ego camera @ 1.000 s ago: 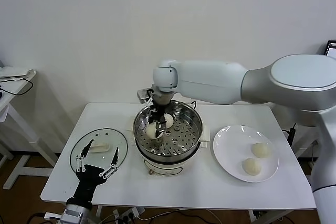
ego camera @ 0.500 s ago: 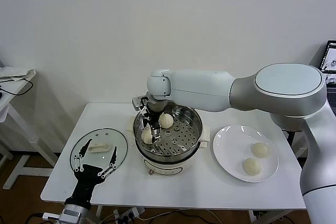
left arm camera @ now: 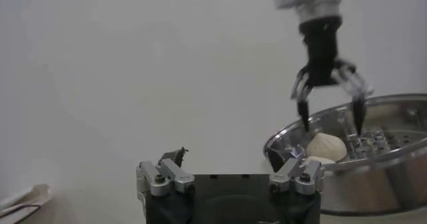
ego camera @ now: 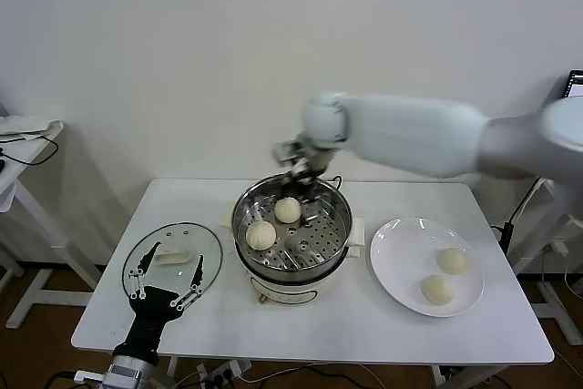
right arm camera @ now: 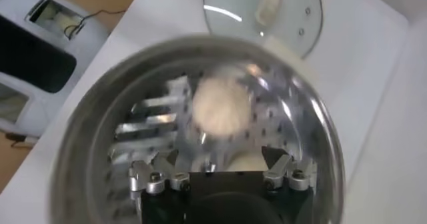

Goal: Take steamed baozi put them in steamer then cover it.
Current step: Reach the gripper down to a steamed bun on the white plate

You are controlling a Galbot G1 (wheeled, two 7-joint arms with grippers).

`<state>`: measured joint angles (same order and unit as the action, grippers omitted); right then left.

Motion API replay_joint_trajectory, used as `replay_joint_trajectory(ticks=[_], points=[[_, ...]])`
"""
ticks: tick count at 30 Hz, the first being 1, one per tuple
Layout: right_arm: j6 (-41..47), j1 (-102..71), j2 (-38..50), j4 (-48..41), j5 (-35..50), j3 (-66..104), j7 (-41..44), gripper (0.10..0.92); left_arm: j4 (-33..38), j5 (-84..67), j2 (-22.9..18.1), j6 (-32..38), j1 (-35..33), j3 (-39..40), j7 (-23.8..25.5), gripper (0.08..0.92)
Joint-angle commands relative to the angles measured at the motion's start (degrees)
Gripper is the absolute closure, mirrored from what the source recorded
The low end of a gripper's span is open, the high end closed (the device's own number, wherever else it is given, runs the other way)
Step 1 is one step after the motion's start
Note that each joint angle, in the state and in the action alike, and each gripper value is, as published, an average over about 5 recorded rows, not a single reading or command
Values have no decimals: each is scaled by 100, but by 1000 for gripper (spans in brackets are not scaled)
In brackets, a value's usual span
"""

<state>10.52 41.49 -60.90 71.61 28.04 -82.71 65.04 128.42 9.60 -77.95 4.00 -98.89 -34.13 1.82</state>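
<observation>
The steel steamer (ego camera: 339, 225) stands mid-table with two baozi on its perforated tray, one toward the back (ego camera: 288, 209) and one at the left (ego camera: 261, 235). Two more baozi (ego camera: 451, 260) (ego camera: 437, 289) lie on the white plate (ego camera: 401, 261). My right gripper (ego camera: 301, 166) is open and empty, raised over the steamer's back rim; it also shows in the left wrist view (left arm camera: 330, 105). In the right wrist view my right gripper (right arm camera: 220, 169) looks down on a baozi (right arm camera: 221, 105). The glass cover (ego camera: 173, 257) lies flat at the left. My left gripper (ego camera: 167, 281) is open, high over the cover's near edge.
A small side table (ego camera: 27, 134) stands off to the left. The steamer's cream base (ego camera: 284, 293) sits near the table's middle front. A white floor unit (right arm camera: 40, 45) shows beyond the table edge in the right wrist view.
My right gripper has let go of a baozi at the left of the tray, then risen up and to the right, out of the steamer. The left arm has not moved.
</observation>
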Motion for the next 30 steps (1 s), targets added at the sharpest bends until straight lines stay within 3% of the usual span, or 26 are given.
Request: replay_joint_trajectory(ticks=[1, 11, 30], points=[[-544, 206, 2099, 367, -795, 119, 678, 203, 33, 10, 3, -4, -12, 28, 5, 177], [-805, -1189, 2999, 143, -1658, 266, 765, 203, 67, 117, -20, 1, -116, 119, 9, 177], [-581, -2678, 2663, -135, -1965, 965, 26, 203, 104, 131, -61, 21, -242, 33, 20, 177]])
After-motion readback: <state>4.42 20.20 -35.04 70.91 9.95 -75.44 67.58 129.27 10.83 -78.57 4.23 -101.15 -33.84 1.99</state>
